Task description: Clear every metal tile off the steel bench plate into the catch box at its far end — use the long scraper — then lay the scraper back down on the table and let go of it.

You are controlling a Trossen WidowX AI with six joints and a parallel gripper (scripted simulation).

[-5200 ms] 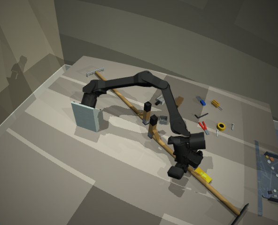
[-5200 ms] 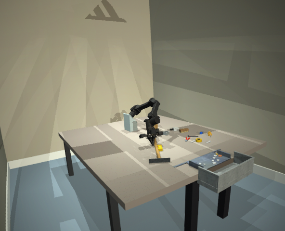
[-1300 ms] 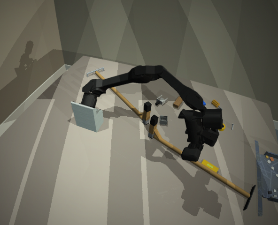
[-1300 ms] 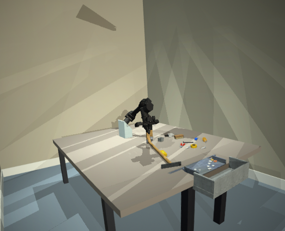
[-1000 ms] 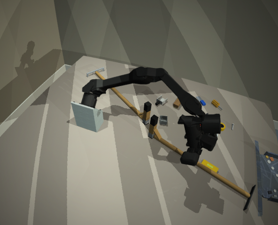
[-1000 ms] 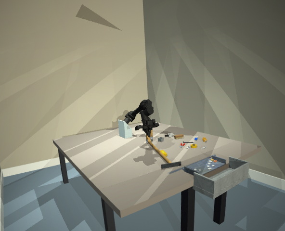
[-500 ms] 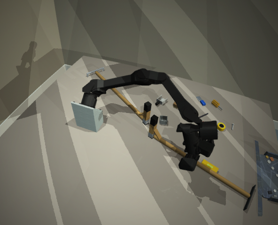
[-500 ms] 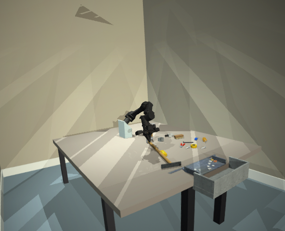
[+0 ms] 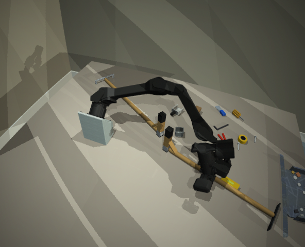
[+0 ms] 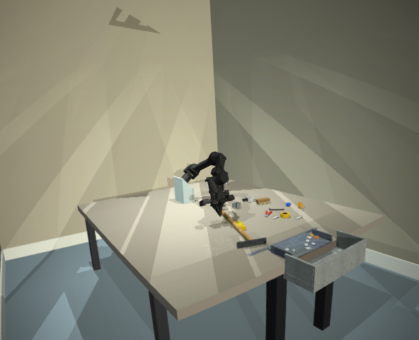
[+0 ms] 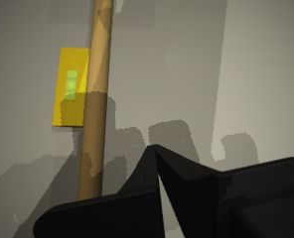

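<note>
The long scraper [image 9: 244,197] [image 10: 238,228] [image 11: 98,74] lies on the table, its dark blade [image 9: 273,216] [image 10: 251,243] short of the plate and its upright grip block [image 9: 168,138] at the near end. My gripper [image 10: 219,214] [image 11: 152,150] is shut and empty, fingers pointing down beside the wooden handle, which passes left of the fingertips in the wrist view. The arm hides the fingertips in the top view. Several small tiles [image 9: 299,184] [image 10: 313,244], mostly pale, lie scattered on the bluish steel plate [image 9: 292,195] [image 10: 290,243]. The grey catch box [image 10: 299,272] hangs at its far end.
A yellow level [image 9: 232,182] [image 10: 240,225] [image 11: 63,106] touches or nearly touches the handle. A rake [image 9: 134,106] with its own upright block [image 9: 161,122] lies near the base. Tape [image 9: 242,139] [image 10: 284,214], red-handled pliers [image 9: 221,136], a hex key [image 9: 221,126] and screws [image 9: 238,146] lie beyond the arm.
</note>
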